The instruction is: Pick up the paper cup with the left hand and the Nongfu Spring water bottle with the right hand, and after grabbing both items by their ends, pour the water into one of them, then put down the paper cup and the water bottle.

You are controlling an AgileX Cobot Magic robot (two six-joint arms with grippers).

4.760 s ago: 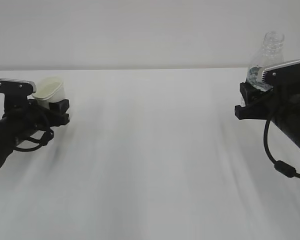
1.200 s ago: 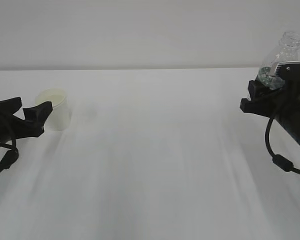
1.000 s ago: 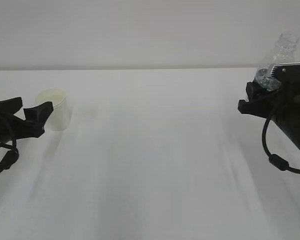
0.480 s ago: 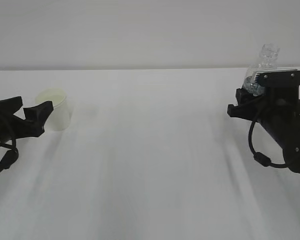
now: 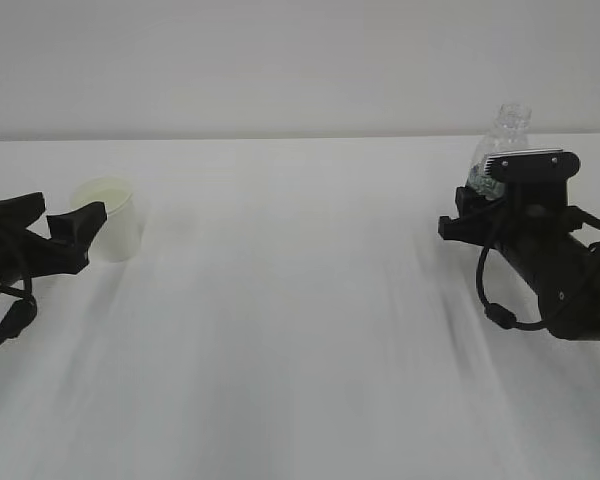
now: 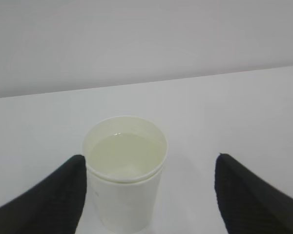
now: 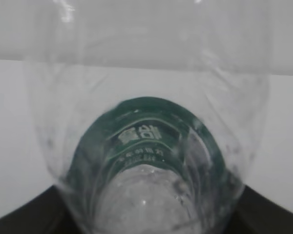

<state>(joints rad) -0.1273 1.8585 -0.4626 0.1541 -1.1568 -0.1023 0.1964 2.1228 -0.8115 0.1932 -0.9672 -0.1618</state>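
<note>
- Left hand (image 5: 68,235) spread wide, holding nothing; paper cup (image 5: 110,218) standing beyond the fingertips (image 6: 49,197), clear of both fingers.
- Cup upright, mouth up, water (image 6: 124,155) inside; judged poured and set down.
- Right hand (image 5: 465,215) clamped on the Nongfu Spring water bottle (image 5: 495,150) at its lower end, green label inside the grip.
- Bottle long axis near vertical, neck up, leaning slightly; base hidden behind the hand, contact with the white table (image 5: 300,330) cannot be told.
- Step in hand, judged: put bottle down.
- Square the axis to vertical, lower until base sits flat, then release slowly.
- Retreat straight back along the finger line; avoid tipping the light, mostly empty bottle.
</note>
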